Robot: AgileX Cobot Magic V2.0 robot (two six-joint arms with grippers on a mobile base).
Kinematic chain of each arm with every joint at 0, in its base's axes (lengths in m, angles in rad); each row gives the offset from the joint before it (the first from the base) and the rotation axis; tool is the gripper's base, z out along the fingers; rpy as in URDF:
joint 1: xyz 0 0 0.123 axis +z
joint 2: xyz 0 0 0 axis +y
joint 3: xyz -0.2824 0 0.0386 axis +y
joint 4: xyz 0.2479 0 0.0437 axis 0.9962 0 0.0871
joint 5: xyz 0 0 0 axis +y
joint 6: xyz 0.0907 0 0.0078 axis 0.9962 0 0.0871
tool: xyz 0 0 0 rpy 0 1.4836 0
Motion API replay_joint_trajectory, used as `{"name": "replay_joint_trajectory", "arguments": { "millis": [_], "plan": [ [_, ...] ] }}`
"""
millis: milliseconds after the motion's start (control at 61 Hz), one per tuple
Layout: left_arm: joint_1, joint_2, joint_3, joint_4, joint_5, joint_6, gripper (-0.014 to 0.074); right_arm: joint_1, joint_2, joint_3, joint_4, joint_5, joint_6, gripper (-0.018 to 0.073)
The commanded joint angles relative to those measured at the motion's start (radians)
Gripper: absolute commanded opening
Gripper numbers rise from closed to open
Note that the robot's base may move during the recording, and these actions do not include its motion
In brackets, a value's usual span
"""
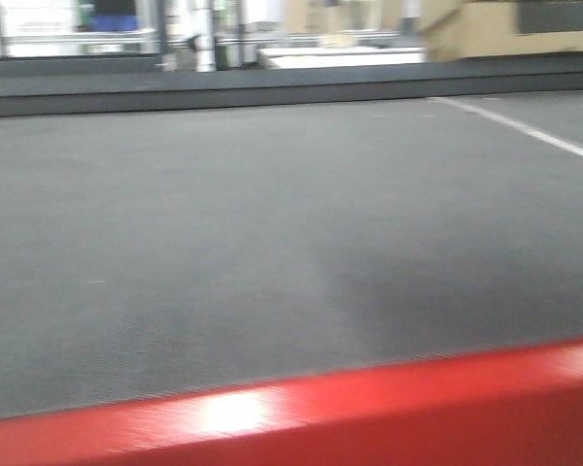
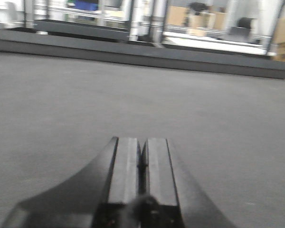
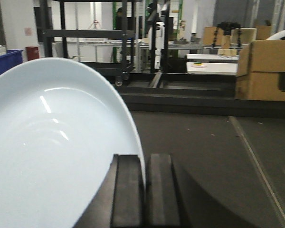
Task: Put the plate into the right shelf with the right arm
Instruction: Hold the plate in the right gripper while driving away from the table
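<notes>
Two dark fingers (image 3: pixel 127 190) are all that hold the plate (image 3: pixel 52 152), and they pinch only a small bit of its rim at the bottom middle of the right wrist view. That is the big worry. The plate is smooth and slick, and most of it hangs out to the left of the right gripper (image 3: pixel 145 159), so a fast swing or a bump could make it tip, turn in the pinch, or slip out and break. It stands on its edge with its white hollow side facing the camera. It fills the lower left of that view and nothing is under it for support. The right shelf (image 1: pixel 78 29) is not in view, so there is still some way to carry the plate. The wide plate could also knock a rail or a post if it goes in crooked. The left gripper (image 2: pixel 141 147) is pressed together with nothing in it, low over the grey table (image 1: pixel 272 243).
</notes>
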Motion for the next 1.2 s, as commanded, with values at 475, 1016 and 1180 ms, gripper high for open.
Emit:
{"name": "replay_joint_trajectory", "arguments": {
  "millis": [475, 1016, 1180],
  "plan": [
    [-0.004, -0.012, 0.007, 0.000, -0.089, -0.006, -0.0047, 0.002, 0.005, -0.030, -0.018, -0.105, -0.004, 0.0065],
    [-0.004, -0.012, 0.007, 0.000, -0.089, -0.006, -0.0047, 0.002, 0.005, -0.030, -0.018, -0.105, -0.004, 0.0065],
    [-0.004, -0.012, 0.007, 0.000, -0.089, -0.006, -0.0047, 0.002, 0.005, -0.030, -0.018, -0.105, -0.004, 0.0065]
  ]
}}
